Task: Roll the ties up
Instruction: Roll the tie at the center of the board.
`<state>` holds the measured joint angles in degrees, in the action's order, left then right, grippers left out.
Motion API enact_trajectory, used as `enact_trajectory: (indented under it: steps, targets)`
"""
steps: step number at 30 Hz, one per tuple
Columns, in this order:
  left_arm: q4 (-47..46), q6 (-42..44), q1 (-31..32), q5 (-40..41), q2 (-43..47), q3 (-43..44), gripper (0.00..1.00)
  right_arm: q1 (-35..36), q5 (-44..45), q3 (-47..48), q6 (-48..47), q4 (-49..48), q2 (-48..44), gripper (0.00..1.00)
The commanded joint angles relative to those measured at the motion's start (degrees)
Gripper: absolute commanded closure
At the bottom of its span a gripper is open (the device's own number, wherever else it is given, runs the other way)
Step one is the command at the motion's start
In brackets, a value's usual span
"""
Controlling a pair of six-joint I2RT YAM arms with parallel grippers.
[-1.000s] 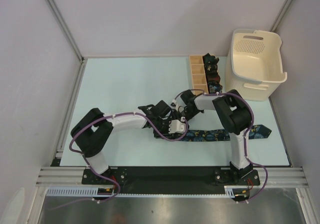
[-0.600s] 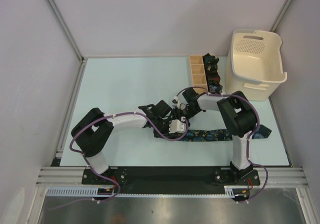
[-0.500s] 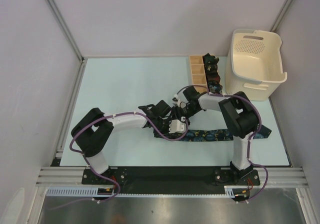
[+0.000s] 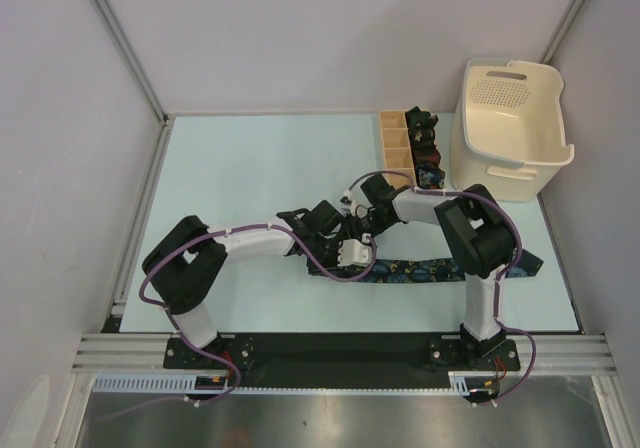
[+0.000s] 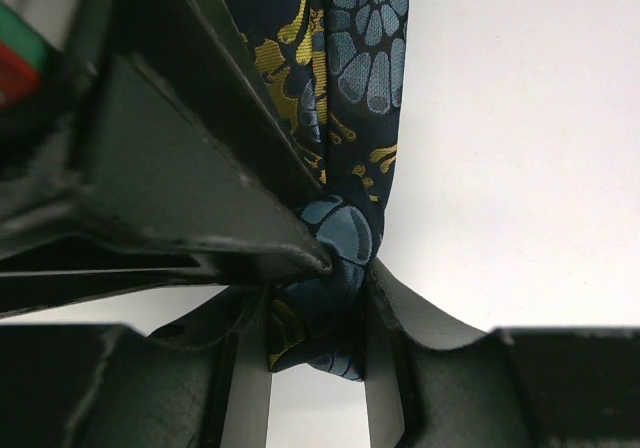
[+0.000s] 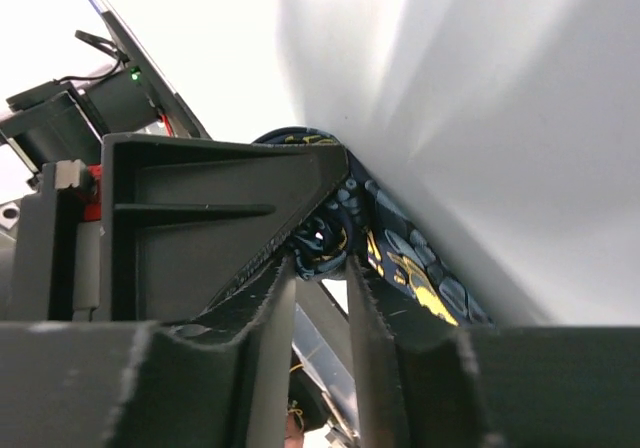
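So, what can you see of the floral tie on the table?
The floral tie is a narrow, woven-looking band, navy with blue, teal and yellow flowers. It lies flat across the near part of the table, its pointed end to the right. Its other end is curled into a small roll, pinched by the left pincer and the right pincer.

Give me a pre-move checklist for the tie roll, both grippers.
1. left gripper shut on floral tie: ok.
2. right gripper shut on the coiled end of the floral tie: ok.
3. Unrolled length lying straight on the table: ok where visible.
4. Coil tight and even: cannot tell.
5. Free compartment in the wooden box: ok.
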<state>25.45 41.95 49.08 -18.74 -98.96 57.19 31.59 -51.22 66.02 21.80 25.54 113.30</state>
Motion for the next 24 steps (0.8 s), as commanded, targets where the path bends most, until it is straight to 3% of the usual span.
enact_trajectory:
  steps: [1,3,4,8,9,13,17,24]
  targets:
    - [1.1,-0.2,0.6,1.0,-2.5,-0.4,0.75,1.2,1.6,1.0,-1.4,-1.1,2.4,0.78]
    - [1.1,-0.5,0.5,0.9,-2.5,-0.3,0.73,1.0,2.4,0.9,-1.8,-0.9,2.9,0.87]
    - [1.0,-0.6,0.5,1.0,-2.5,-0.5,0.71,0.7,3.0,0.3,-2.3,-0.5,3.1,0.99]
    - [1.1,-2.1,-0.6,-0.1,-1.2,0.4,0.51,-0.3,5.1,0.0,-4.3,1.5,3.9,1.00]
    - [1.0,-3.0,-1.6,-0.6,-0.4,0.6,0.40,-0.4,6.3,0.1,-4.6,2.0,4.0,1.00]
    - [0.2,-5.7,-5.6,-6.2,3.6,1.2,0.23,-0.7,9.6,0.4,-6.1,3.7,4.6,1.00]
    - [-4.2,-7.7,-10.5,-13.1,7.5,-0.9,0.17,-1.2,13.4,0.5,-7.5,5.2,5.3,1.00]
    - [-12.0,-9.1,-11.6,-25.1,10.4,-5.3,0.17,-1.4,15.6,0.8,-8.1,6.0,5.4,1.00]
